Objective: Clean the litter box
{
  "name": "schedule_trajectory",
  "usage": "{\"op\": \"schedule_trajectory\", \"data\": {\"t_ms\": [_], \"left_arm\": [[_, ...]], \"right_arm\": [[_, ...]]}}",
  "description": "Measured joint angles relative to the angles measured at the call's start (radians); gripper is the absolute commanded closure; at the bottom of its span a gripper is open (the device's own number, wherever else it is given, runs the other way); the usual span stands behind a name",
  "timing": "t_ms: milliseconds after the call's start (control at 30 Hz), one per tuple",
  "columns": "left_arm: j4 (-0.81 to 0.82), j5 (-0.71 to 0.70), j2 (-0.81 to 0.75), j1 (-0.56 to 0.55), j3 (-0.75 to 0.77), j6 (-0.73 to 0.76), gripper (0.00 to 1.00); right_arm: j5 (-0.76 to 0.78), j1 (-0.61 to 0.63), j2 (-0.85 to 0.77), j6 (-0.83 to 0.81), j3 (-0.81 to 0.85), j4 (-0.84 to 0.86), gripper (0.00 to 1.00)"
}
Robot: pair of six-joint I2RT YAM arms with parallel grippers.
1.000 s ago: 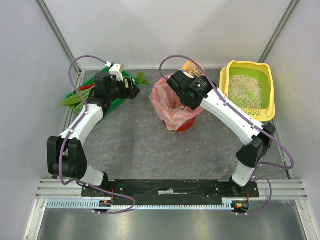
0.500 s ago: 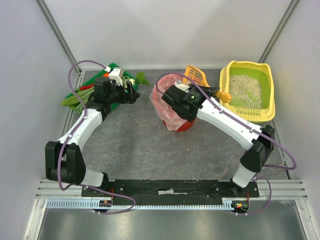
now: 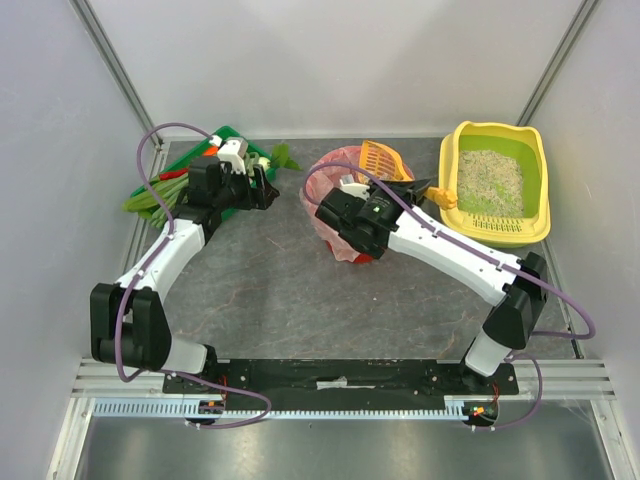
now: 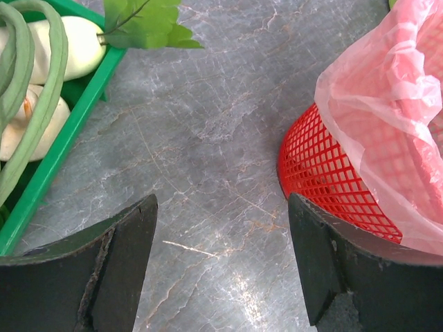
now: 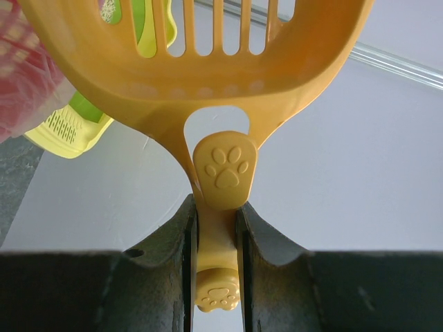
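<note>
Right gripper (image 5: pixel 217 228) clamps the orange slotted scoop (image 5: pixel 208 83) by its handle, over the bag-lined red basket's (image 4: pixel 325 187) far edge. Left gripper (image 4: pixel 221 256) hangs nearby, fingers spread. Litter box (image 3: pixel 497 229) sits far right with litter inside, so this looks mid-clean.

Through the left wrist camera I see my left gripper (image 4: pixel 220 232) with its two dark fingers (image 4: pixel 114 277) spread wide apart over bare grey marbled table (image 4: pixel 208 124). To the left sits a green tray (image 4: pixel 62 145) holding white vegetables (image 4: pixel 76 45), long green beans (image 4: pixel 31 90) and a leaf (image 4: pixel 142 21). To the right stands a red mesh basket (image 4: pixel 325 187) lined with a pink bag (image 4: pixel 394 104), just beside the right-hand finger.
</note>
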Motion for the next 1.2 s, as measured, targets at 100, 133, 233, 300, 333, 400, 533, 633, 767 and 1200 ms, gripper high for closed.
{"op": "schedule_trajectory", "data": {"t_ms": [100,133,233,300,333,400,533,633,767,1200], "left_arm": [[0.000,0.000,-0.004,0.000,-0.013,0.000,0.17],[0.000,0.000,-0.006,0.000,-0.017,0.000,0.17],[0.000,0.000,-0.008,0.000,-0.023,0.000,0.17],[0.000,0.000,-0.009,0.000,-0.023,0.000,0.17],[0.000,0.000,-0.010,0.000,-0.023,0.000,0.17],[0.000,0.000,-0.013,0.000,-0.023,0.000,0.17],[0.000,0.000,-0.020,0.000,-0.023,0.000,0.17],[0.000,0.000,-0.023,0.000,-0.026,0.000,0.17],[-0.001,0.000,-0.028,0.000,-0.029,0.000,0.17],[-0.001,-0.003,-0.053,0.000,-0.049,0.001,0.17]], "right_arm": [[-0.019,0.001,-0.004,0.001,-0.008,-0.008,1.00],[-0.031,0.001,-0.004,0.002,-0.009,-0.011,1.00],[-0.119,0.001,-0.004,0.004,-0.016,-0.013,1.00],[-0.135,0.003,-0.008,0.007,-0.042,-0.020,1.00],[-0.143,0.003,-0.006,0.008,-0.045,-0.025,1.00],[-0.145,0.003,-0.006,0.008,-0.037,-0.029,1.00],[-0.129,0.003,-0.010,0.008,-0.019,-0.027,1.00],[-0.203,0.000,-0.025,0.012,-0.071,-0.018,1.00],[-0.204,0.001,-0.012,0.019,-0.134,-0.037,1.00],[-0.106,-0.026,-0.038,0.007,-0.109,-0.046,1.00]]}}
